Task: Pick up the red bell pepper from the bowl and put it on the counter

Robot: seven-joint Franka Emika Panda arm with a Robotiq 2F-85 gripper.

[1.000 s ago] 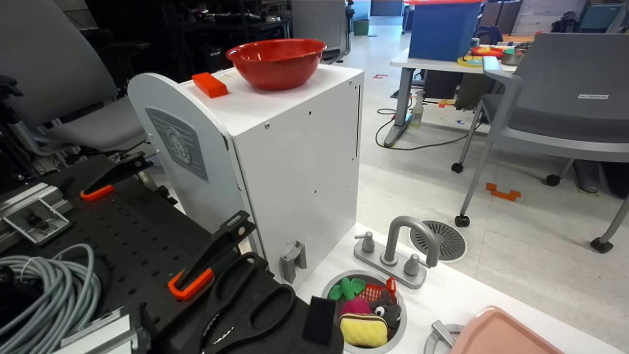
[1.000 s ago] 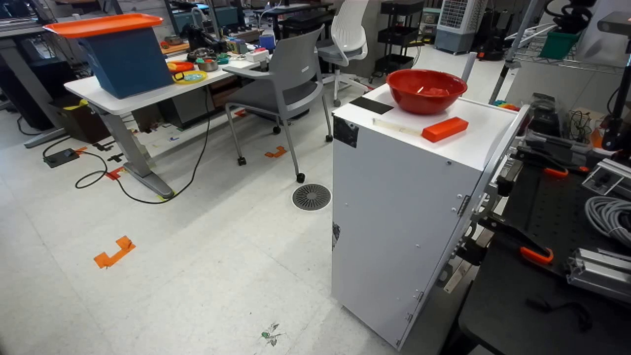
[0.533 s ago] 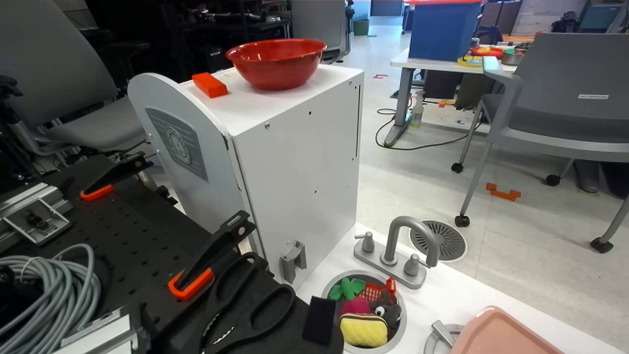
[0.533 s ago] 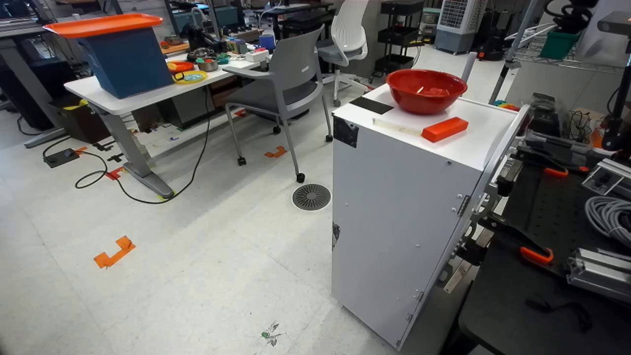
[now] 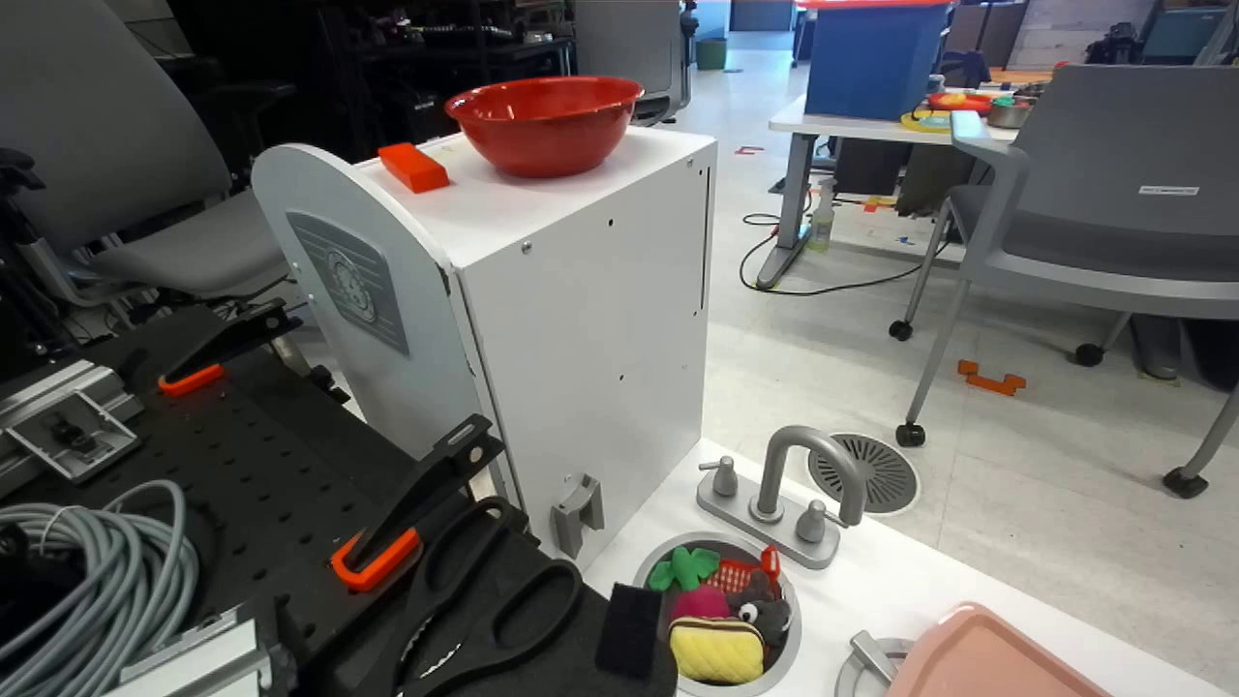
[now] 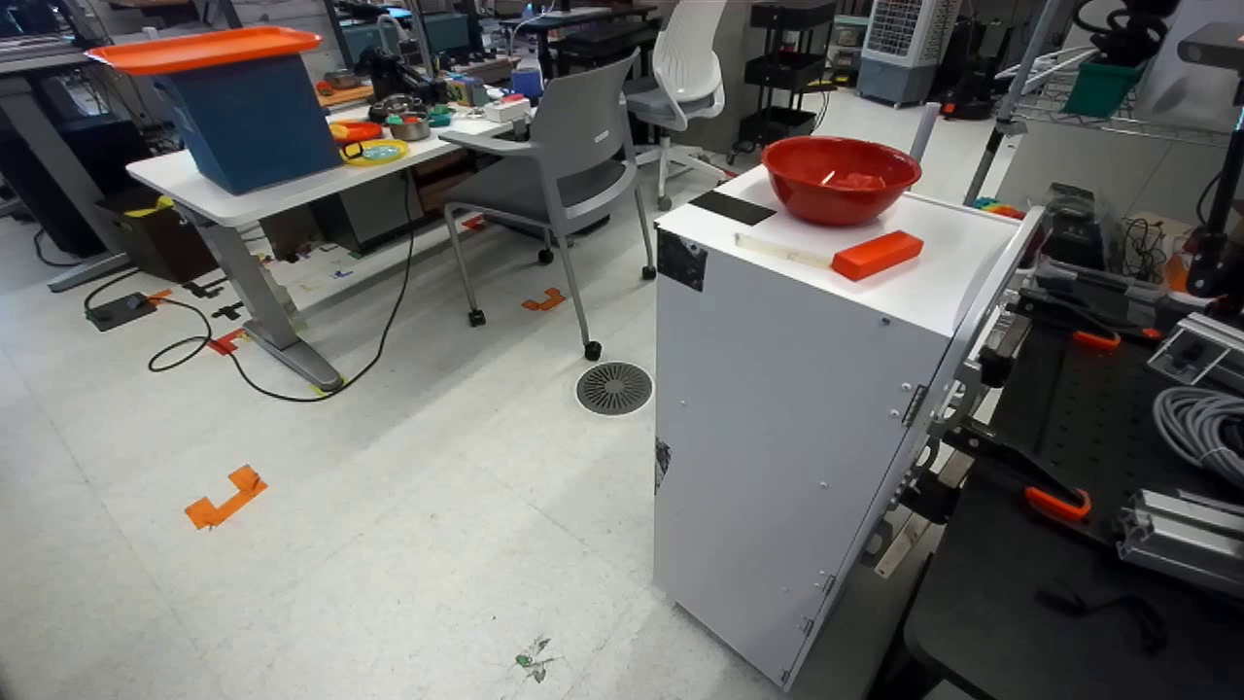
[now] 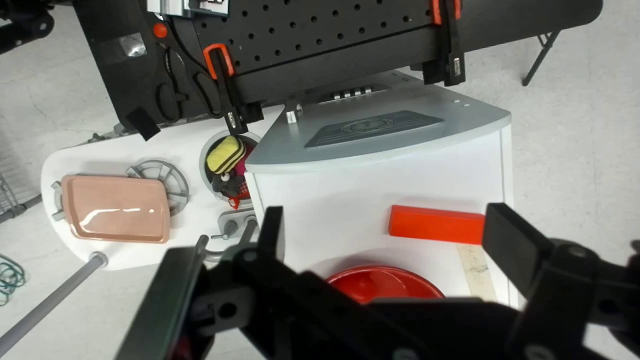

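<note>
in the bowl (image 6: 826, 207) near the orange block (image 6: 877, 256), on the white surface (image 6: 960, 251), sits presumably the pepper (image 6: 861, 182), barely showing; gripper (image 7: 386, 233) spread wide, nothing held, likely to straddle it.

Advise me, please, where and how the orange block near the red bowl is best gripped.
Probably from above, across the two long sides of the block at mid-length: it lies flat on the counter, narrow and straight-edged, with nothing on top.
</note>
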